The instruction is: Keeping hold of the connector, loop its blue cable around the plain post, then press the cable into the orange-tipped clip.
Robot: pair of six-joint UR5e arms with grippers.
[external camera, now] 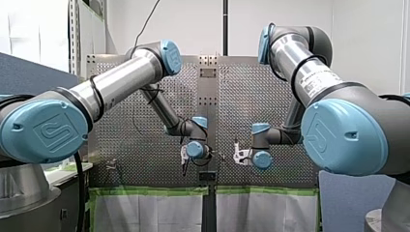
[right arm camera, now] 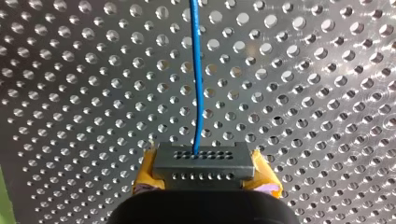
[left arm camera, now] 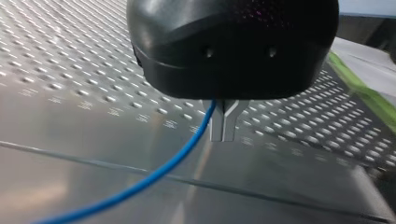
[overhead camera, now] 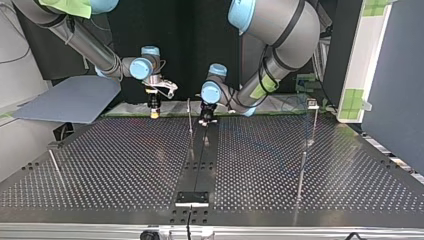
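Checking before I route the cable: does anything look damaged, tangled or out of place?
Nothing stands out. The connector sits square in my right gripper, and the blue cable leaves it straight, with no kink or fraying visible.

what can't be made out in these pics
- Orange-tipped clip: top view, the posts too small to tell apart.
- Blue cable beyond the wrist views: too thin in front and top views.
- Whether my left gripper pinches the cable: left wrist view, its black body hides that.
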